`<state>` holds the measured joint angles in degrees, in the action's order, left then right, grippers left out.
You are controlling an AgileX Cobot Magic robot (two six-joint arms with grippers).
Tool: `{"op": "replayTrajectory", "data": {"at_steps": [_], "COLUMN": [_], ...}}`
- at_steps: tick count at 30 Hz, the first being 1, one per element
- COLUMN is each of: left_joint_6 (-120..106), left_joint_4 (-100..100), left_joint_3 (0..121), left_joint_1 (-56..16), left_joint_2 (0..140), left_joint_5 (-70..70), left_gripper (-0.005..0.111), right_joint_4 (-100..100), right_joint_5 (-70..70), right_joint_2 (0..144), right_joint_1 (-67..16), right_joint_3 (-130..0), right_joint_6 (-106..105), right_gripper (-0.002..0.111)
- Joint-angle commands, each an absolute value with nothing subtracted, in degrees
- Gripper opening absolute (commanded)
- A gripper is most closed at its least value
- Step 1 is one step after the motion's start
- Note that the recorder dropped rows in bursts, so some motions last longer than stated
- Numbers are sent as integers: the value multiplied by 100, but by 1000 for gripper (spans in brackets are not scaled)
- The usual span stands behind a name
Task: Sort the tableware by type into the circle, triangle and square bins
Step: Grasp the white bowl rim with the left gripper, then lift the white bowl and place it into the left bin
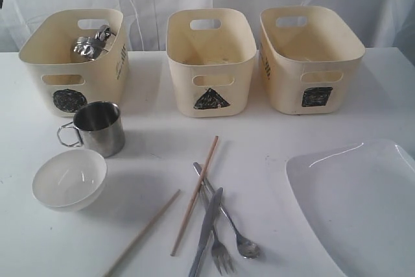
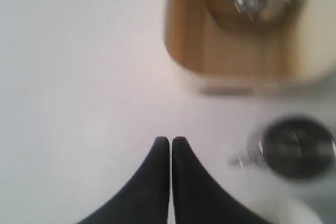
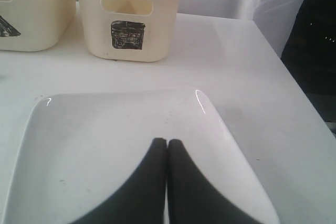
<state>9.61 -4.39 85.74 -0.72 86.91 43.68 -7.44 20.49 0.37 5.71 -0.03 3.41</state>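
One steel mug [image 1: 93, 42] lies in the circle bin [image 1: 97, 85], so we judge our left gripper [image 2: 170, 141], pressed closed and empty, hovers there for the white bowl [image 1: 100, 126] standing before it, while our right gripper [image 3: 167, 142], likewise closed, hangs over the plate [image 3: 105, 124].

Left hand [image 2: 170, 140] showed two matte black fingers [image 2: 149, 187], wide at base, tapered to rounded tips; edges blurred. Right hand [image 3: 167, 141] showed same black pair, smooth plain surface, sharper outline, thin pale seam between.
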Motion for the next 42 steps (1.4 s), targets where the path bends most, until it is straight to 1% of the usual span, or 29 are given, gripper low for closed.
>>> {"op": "replayTrajectory", "data": {"at_steps": [1,2,3,5,6,7,8,10,11,16,17,18,19,20,21,24,26,30,33,36,39,42], "left_joint_6": [-1431,-1865,-2091,-2633,-2771,-2848,-2999,-3085,-3085,-3597,-3609,-3598,-3571,-3571,-3571,-3580,-3535,-3262,-3262,-3262,-3262,-3262], "left_joint_4": [1626,2375,2620,2651,2298,2077,1854,1981,2148,2671,2695,2695,2695,2695,2679,2475,2258,1982,1993,2048,2546,3381], "left_joint_3": [8246,7781,7524,6854,6520,6369,6115,5857,5718,5510,5510,5510,5510,5510,5510,5633,5870,6633,7259,7717,7793,7782], "left_joint_1": [-73,-73,-73,-73,-73,-73,-73,-73,-73,-73,-73,-73,-73,-73,-73,-73,-73,-73,-73,-73,-73,-73], "left_joint_2": [8587,8628,8656,8788,8885,8930,9013,9189,9314,9904,9956,9956,9880,9836,9762,9499,9247,8484,7909,7449,7154,7185], "left_joint_5": [6567,6456,6226,5535,5187,5035,4733,4340,4132,3520,3481,3471,3483,3497,3539,3742,4133,4957,5014,4150,2653,1193], "left_gripper": [0,0,0,5,15,22,35,51,54,53,46,35,17,5,0,0,0,0,0,0,0,0], "right_joint_4": [-750,-750,-750,-750,-750,-750,-750,-750,-750,-750,-750,-750,-750,-750,-750,-750,-750,-750,-750,-750,-750,-750], "right_joint_5": [2011,2011,2011,2011,2011,2011,2011,2011,2011,2011,2011,2011,2011,2011,2011,2011,2011,2011,2011,2011,2011,2011], "right_joint_2": [0,0,0,0,0,0,0,0,0,0,0,0,0,0,0,0,0,0,0,0,0,0], "right_joint_1": [568,568,568,568,568,568,568,568,568,568,568,568,568,568,568,568,568,568,568,568,568,568], "right_joint_3": [0,0,0,0,0,0,0,0,0,0,0,0,0,0,0,0,0,0,0,0,0,0], "right_joint_6": [347,347,347,347,347,347,347,347,347,347,347,347,347,347,347,347,347,347,347,347,347,347], "right_gripper": [0,0,0,0,0,0,0,0,0,0,0,0,0,0,0,0,0,0,0,0,0,0]}}
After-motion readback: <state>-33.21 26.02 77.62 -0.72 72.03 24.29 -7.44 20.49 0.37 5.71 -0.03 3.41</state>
